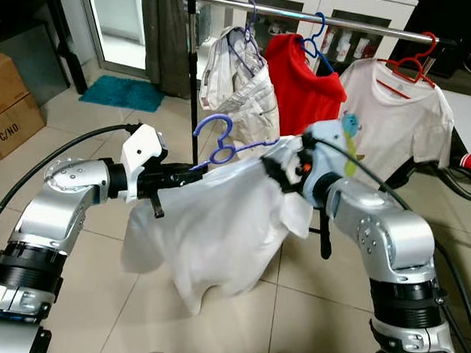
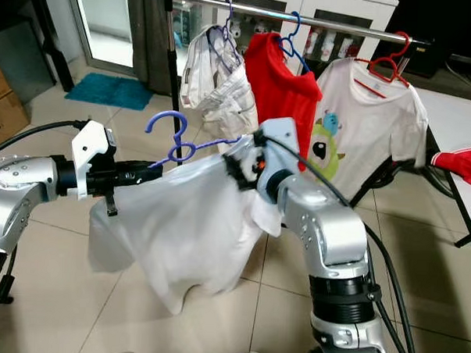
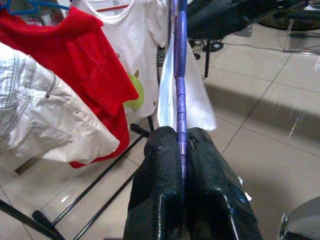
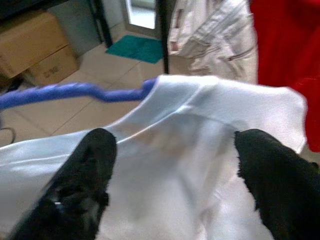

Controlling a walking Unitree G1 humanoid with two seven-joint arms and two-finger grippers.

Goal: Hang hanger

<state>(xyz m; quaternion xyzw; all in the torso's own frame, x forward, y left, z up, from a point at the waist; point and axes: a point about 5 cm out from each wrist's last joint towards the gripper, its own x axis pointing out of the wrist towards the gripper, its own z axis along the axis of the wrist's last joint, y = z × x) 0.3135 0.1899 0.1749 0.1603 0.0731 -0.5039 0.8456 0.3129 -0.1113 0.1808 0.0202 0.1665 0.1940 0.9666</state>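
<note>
The left gripper (image 3: pixel 182 150) is clamped on the purple hanger (image 1: pixel 221 141), whose hook points up, near and below the far rail (image 1: pixel 344 23); the right gripper (image 4: pixel 175 165) gapes around the white shirt (image 1: pixel 218 223).

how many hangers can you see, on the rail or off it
4. Three hang on the metal clothes rail: a purple hanger with pale trousers, a blue hanger with a red top, a red hanger with a white t-shirt. A fourth purple plastic hanger is clamped in the left gripper.
</note>
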